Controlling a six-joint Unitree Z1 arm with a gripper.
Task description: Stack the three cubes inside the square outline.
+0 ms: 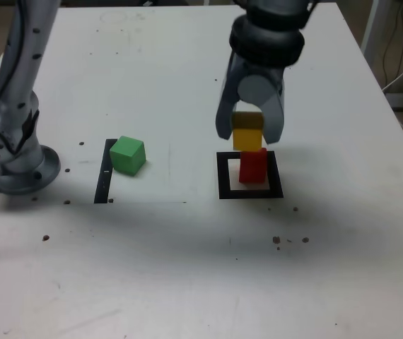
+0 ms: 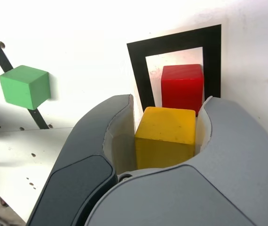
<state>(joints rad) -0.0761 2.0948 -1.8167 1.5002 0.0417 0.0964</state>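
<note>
- The square outline (image 1: 250,175) is seen nearest the camera in the exterior view, flat on the white table (image 1: 187,268), at about 3 o'clock from the frame centre.
- The red cube (image 1: 253,166) is found inside the outline, on its white centre.
- The yellow cube (image 1: 247,133) is held clamped between the jaws of the gripper (image 1: 249,134), at 12 o'clock from the red cube; contact between the two cubes cannot be told.
- The green cube (image 1: 128,155) is noted at 9 o'clock from the outline, well apart, just beside a narrow black strip (image 1: 104,173).
- The arm base (image 1: 14,166) is recorded at the far 9 o'clock edge.
</note>
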